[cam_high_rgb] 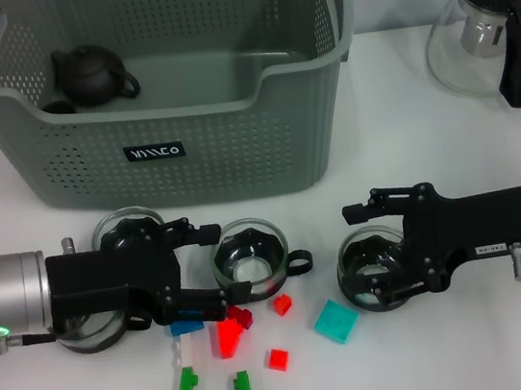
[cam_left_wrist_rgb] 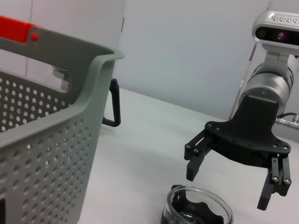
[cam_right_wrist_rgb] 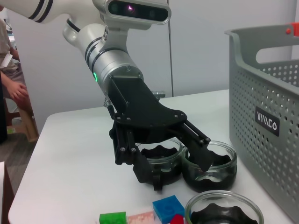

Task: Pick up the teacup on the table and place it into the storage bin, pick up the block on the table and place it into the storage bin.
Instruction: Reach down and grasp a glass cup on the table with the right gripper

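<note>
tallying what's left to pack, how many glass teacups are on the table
4: two clear glass teacups under the left gripper, one at its fingers, one below the right gripper. None look hidden.

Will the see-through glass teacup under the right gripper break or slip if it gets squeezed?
The clear glass teacup looks thin-walled, so a hard squeeze might crack it. Its smooth, round side could slip between the open right gripper's hard black fingers. It sits low and wide, so tipping seems unlikely.

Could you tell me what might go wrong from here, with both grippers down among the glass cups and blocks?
The left gripper is open around a glass teacup, with another cup close beside it; closing could knock that one. The loose blocks lie just under its lower finger and may be swept aside. The right gripper hovers open over a third cup; a poor grip on smooth glass could slip.
</note>
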`<state>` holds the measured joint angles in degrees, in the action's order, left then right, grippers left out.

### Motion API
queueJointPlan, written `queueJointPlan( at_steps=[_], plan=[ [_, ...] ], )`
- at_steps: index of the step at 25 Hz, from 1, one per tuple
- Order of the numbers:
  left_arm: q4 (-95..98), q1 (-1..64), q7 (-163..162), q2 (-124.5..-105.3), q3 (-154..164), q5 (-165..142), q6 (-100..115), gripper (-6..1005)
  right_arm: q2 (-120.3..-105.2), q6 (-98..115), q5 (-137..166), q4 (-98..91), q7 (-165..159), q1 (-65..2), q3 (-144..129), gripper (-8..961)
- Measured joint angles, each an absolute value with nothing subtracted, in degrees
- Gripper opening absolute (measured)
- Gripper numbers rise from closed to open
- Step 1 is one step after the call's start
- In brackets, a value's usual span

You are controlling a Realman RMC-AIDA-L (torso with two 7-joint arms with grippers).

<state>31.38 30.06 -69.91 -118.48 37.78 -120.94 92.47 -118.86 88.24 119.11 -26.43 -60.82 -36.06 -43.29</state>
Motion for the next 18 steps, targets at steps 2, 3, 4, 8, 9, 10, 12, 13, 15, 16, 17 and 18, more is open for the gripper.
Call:
queueJointPlan(
  at_steps=[2,3,4,8,9,10,12,13,15,16,17,18],
  plan=[
    [31.4,30.1,-70.0,-118.48,37.7,-120.9,92.5,932,-118.88,88.2,119.1,-26.5,-60.8,-36.1,-43.3,916],
    [31.4,30.1,-70.1,-118.48,37.7,-120.9,92.5,932,-118.89,88.1,119.1,-26.5,-60.8,-36.2,-43.3,916],
    [31.4,30.1,-70.2,-118.48,37.6,-120.9,92.5,932,-118.89,88.0,119.1,-26.5,-60.8,-36.2,-43.3,915],
    [31.3,30.1,-70.7,-118.48,36.9,-120.9,92.5,932,-118.95,87.2,119.1,-26.5,-61.3,-36.4,-43.3,915],
    [31.3,30.1,-70.7,-118.48,36.9,-120.9,92.5,932,-118.98,87.1,119.1,-26.5,-61.5,-36.4,-43.3,915],
    [31.3,30.1,-70.9,-118.48,36.3,-120.9,92.5,932,-119.00,86.9,119.1,-26.5,-61.8,-36.4,-43.4,915],
    [31.2,30.0,-70.9,-118.51,35.5,-120.8,92.5,932,-119.00,86.9,119.1,-26.5,-62.4,-36.5,-43.5,915],
    [31.1,30.0,-70.9,-118.53,35.2,-120.8,92.5,932,-118.98,86.9,119.1,-26.5,-62.8,-36.5,-43.5,916],
    [31.1,29.9,-71.0,-118.57,35.0,-120.9,92.7,932,-118.89,86.8,119.1,-26.5,-64.1,-36.6,-43.6,916],
    [31.2,29.8,-71.0,-118.57,35.0,-120.9,92.8,932,-118.82,86.8,119.1,-26.5,-64.6,-36.7,-43.6,916],
    [31.2,29.8,-71.1,-118.55,35.0,-121.0,93.1,932,-118.77,87.0,119.1,-26.6,-65.1,-36.8,-43.6,916],
    [31.3,29.7,-71.1,-118.52,35.1,-121.0,93.3,932,-118.72,87.2,119.1,-26.7,-65.2,-36.8,-43.6,916]
  ],
)
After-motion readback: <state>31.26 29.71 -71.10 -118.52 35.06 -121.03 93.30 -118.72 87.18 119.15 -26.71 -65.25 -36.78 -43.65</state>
